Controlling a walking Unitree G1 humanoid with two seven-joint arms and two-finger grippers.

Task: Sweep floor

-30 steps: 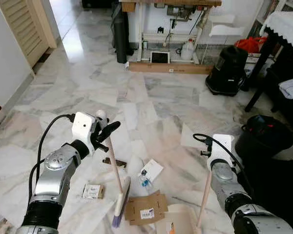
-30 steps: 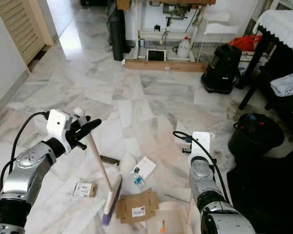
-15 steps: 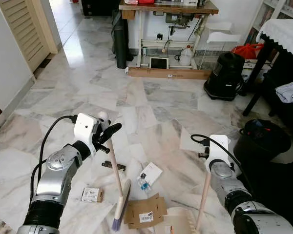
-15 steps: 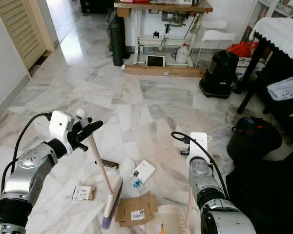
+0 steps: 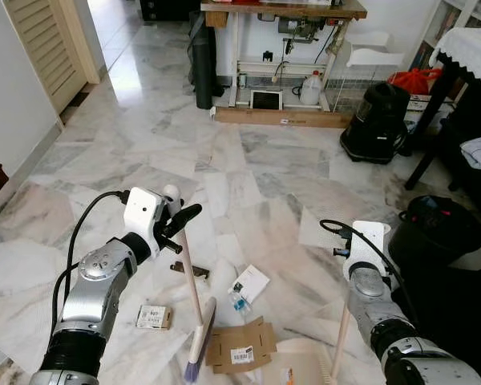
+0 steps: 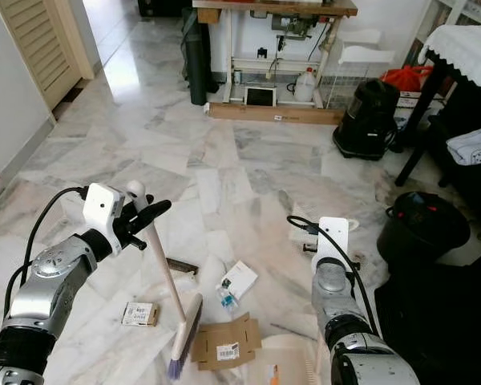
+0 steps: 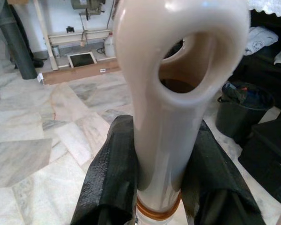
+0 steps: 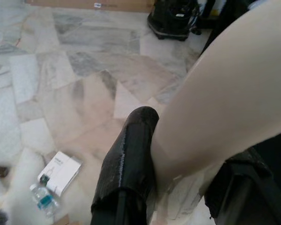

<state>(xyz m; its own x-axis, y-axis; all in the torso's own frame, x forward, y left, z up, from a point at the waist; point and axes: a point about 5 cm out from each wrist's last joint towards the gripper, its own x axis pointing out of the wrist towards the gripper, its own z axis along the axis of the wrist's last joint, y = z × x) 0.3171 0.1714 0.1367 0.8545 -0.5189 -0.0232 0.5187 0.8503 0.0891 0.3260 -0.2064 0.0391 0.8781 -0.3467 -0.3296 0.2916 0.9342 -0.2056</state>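
Because the broom [image 5: 191, 301] is gripped only near its looped top, its bristle head, resting on the marble floor [image 5: 248, 172] just beside the flattened cardboard box [image 5: 241, 345], could skate over the litter instead of pushing it. I would also worry about the flat cardboard jamming at the lip of the dustpan [image 5: 305, 367], which sits touching the cardboard on the side away from the broom. The broom's long axis runs steeply upright, leaning, bristles pointing down towards the cardboard and handle top up in the left claw [image 5: 174, 218], which is clamped tight around it. The right claw [image 8: 178, 154] is closed on the dustpan's upright handle [image 5: 340, 341]. Small litter lies just beyond the cardboard: a white booklet [image 5: 249, 282], a little bottle [image 5: 239, 302].
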